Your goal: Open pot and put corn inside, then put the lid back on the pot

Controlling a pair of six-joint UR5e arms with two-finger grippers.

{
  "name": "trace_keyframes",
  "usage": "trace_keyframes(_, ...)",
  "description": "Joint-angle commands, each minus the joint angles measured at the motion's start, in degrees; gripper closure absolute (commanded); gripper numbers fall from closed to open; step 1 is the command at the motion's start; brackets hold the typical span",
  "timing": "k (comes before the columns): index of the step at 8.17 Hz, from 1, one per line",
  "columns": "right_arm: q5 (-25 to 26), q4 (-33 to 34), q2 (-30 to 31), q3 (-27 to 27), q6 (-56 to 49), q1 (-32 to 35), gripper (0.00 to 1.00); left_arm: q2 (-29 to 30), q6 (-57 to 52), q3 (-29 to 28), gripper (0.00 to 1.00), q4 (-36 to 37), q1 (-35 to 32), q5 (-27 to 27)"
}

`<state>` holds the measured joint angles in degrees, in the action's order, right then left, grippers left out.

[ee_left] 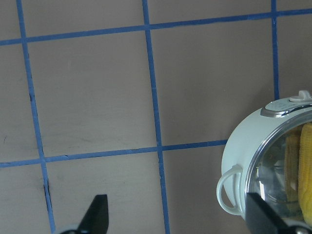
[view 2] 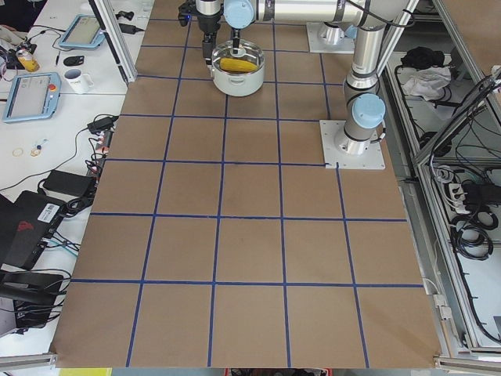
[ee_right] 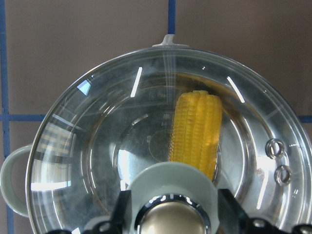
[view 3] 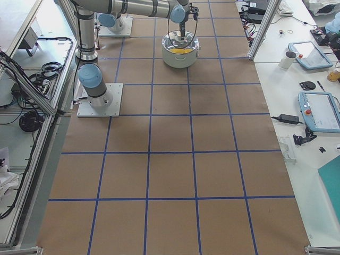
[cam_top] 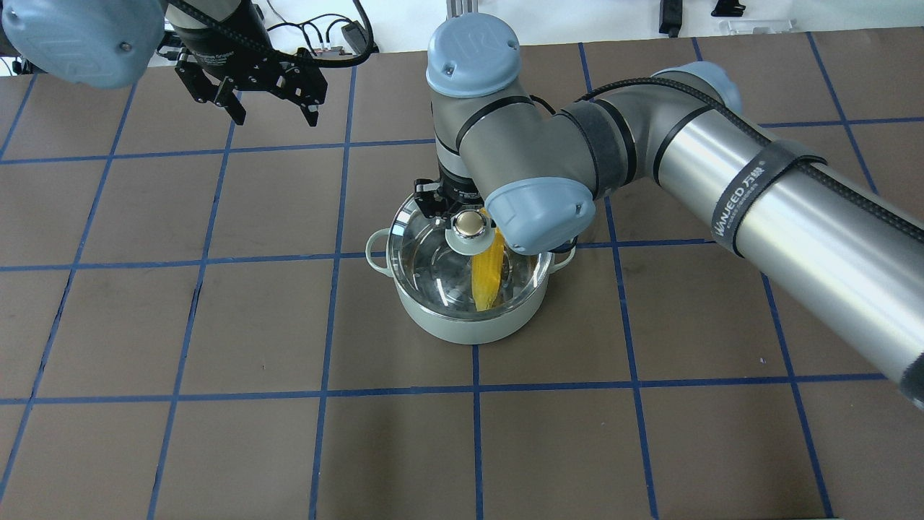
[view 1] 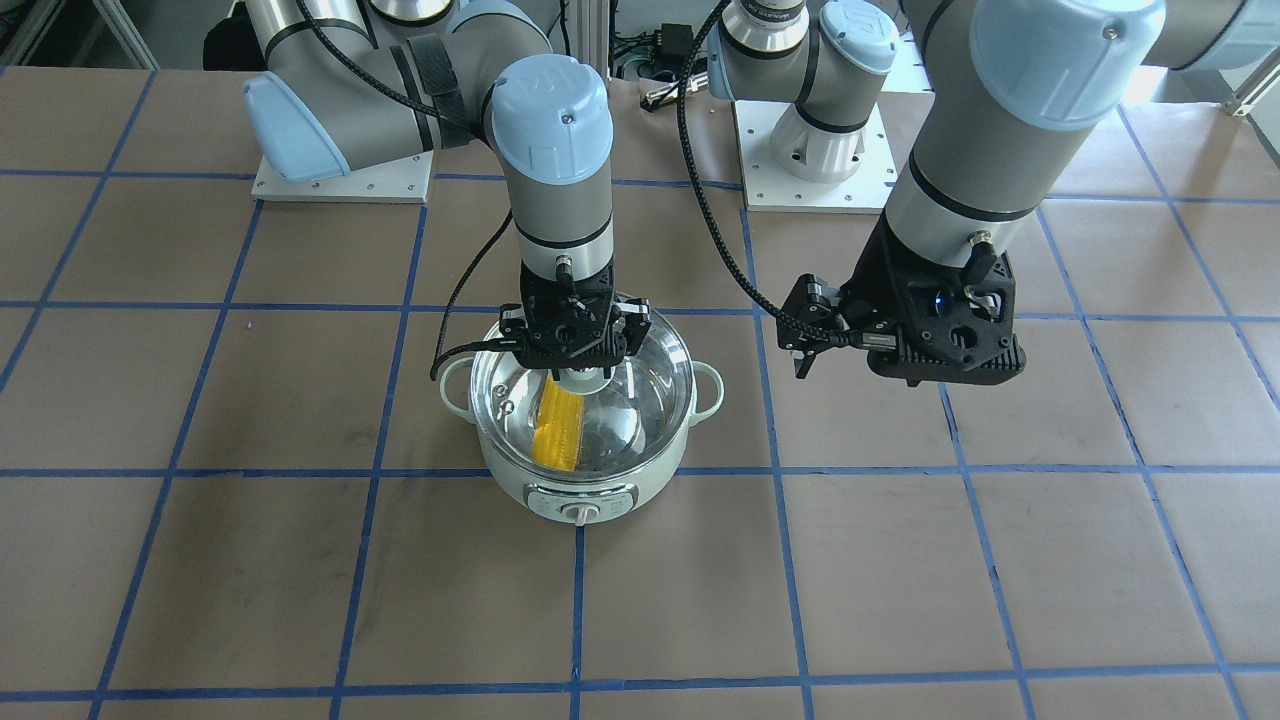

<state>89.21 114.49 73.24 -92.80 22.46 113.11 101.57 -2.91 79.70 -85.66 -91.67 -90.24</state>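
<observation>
The pale mint-green pot point(view 1: 580, 492) stands mid-table with its control knob toward the front camera. The yellow corn point(view 1: 560, 432) lies inside it and shows through the glass in the right wrist view point(ee_right: 197, 126). The clear glass lid point(view 1: 655, 365) lies over the pot's rim; I cannot tell whether it is fully seated. My right gripper point(view 1: 580, 375) is straight above the pot, opening around the lid's cream-gold knob point(cam_top: 471, 224). My left gripper point(cam_top: 276, 115) hangs open and empty above the table, well to the pot's left; the pot's edge point(ee_left: 243, 146) shows in the left wrist view.
The arms' white base plates point(view 1: 340, 185) point(view 1: 810, 190) sit at the table's robot side. The brown table top carries a blue tape grid point(cam_top: 332, 325). Side benches with tablets and a mug point(view 2: 78, 78) stand beyond the table's far edge.
</observation>
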Motion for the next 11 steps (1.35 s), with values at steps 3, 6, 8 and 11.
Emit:
trace_keyframes(3, 0.7, -8.5, 7.0, 1.4, -0.7, -2.5, 0.0, -0.6, -0.3, 0.2, 0.0, 0.0, 0.0, 0.0)
trace_keyframes(6, 4.7, -18.5, 16.7, 1.8, -9.9, -14.4, 0.0, -0.4, -0.4, 0.3, 0.0, 0.0, 0.1, 0.0)
trace_keyframes(8, 4.6, -25.5, 19.5, 3.3, -19.5, -20.2, 0.0, -0.3, -0.3, 0.3, 0.0, 0.0, 0.0, 0.1)
trace_keyframes(11, 4.9, -25.9, 19.8, 3.0, -20.4, -20.6, 0.0, -1.0, -0.1, 0.1, 0.0, 0.0, 0.1, 0.5)
